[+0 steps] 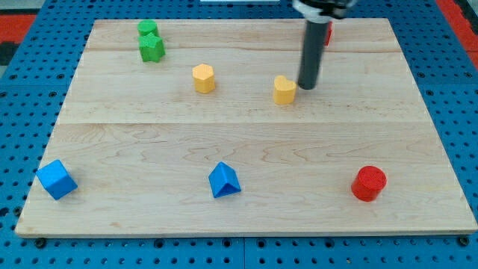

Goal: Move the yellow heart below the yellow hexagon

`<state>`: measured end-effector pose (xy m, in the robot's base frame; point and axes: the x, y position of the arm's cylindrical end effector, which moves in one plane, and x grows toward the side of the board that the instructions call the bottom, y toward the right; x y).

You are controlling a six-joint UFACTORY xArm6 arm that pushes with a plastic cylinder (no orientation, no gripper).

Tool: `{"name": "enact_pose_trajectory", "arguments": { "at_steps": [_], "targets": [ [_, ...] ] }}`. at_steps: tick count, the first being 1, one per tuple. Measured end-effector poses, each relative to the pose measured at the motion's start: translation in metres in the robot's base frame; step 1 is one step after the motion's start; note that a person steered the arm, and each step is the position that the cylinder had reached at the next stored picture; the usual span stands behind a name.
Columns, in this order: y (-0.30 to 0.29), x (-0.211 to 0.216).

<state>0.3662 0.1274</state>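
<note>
Jaws being absent, my tip (307, 86) holds nothing, touching the yellow heart (284, 90) on its right to shove it left toward the yellow hexagon (203, 78).

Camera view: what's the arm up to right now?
My tip sits just to the view's right of the yellow heart, close against it, set to push it toward the view's left. The yellow hexagon lies further left on the wooden board, about level with the heart, so the heart is not yet below it.
</note>
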Motion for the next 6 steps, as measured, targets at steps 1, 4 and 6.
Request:
{"name": "enact_pose_trajectory", "arguments": {
  "at_steps": [1,4,6],
  "targets": [
    [-0.033,0.008],
    [-0.175,0.017],
    [-0.138,0.016]
  ]
}}
